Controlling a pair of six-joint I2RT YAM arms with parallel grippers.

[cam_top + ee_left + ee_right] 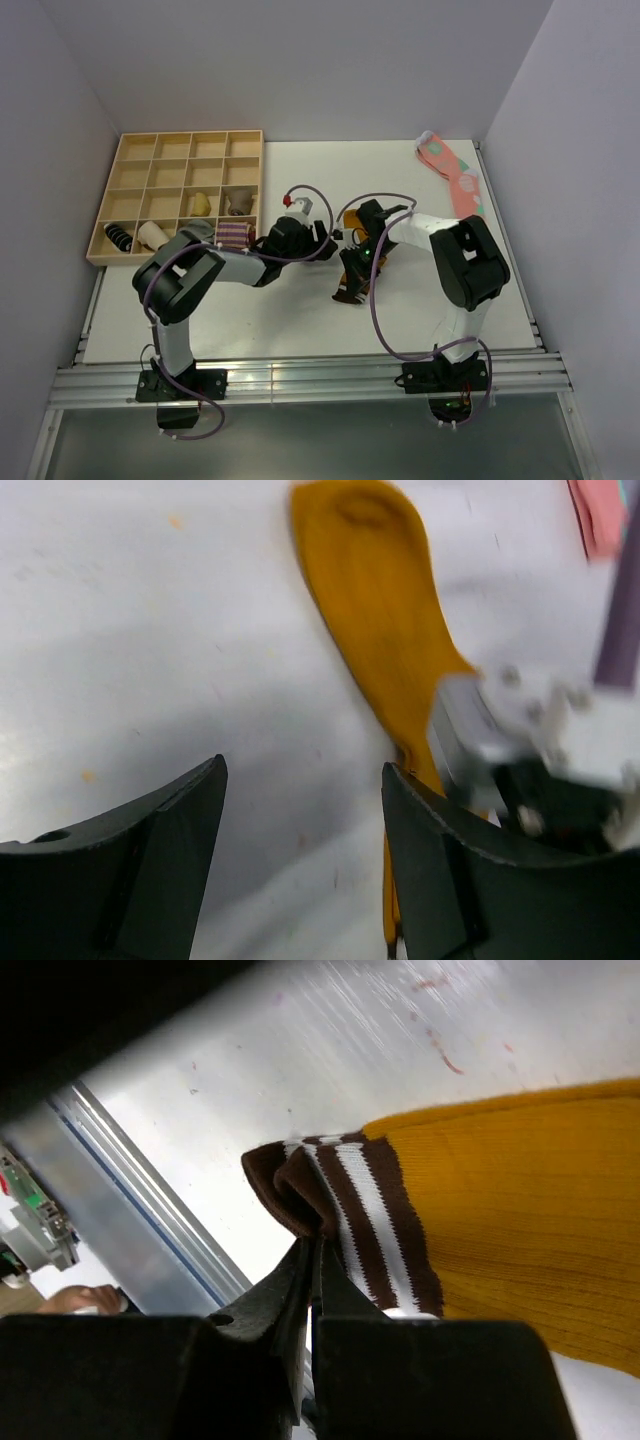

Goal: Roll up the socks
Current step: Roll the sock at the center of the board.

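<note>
**One limp sock, pinched by its cuff**

One mustard sock [375, 610] lies in the middle of the desk [250, 320], between the two arms. Its foot is spread flat, and its brown, white-striped cuff [350, 1210] is turned toward the near edge. The right tool [313, 1252] is clenched on the rim of that cuff, with a fold of brown knit trapped between its jaws. The left tool [302, 772] hovers just to the left of the sock, released, with nothing between its jaws.

The sock looks light, soft and quite without stiffness. It should sag from any single hold and slide across the smooth desk when pulled rather than turn over on itself. The ribbed knit should give the jaws good purchase, and there is little risk of damage.

The cuff is probably the best place to take hold, being thicker and firmer. The bite should go through both layers, or the mouth may gape. To start a roll, the free tool would likely need to pin or tuck the flat foot.
</note>
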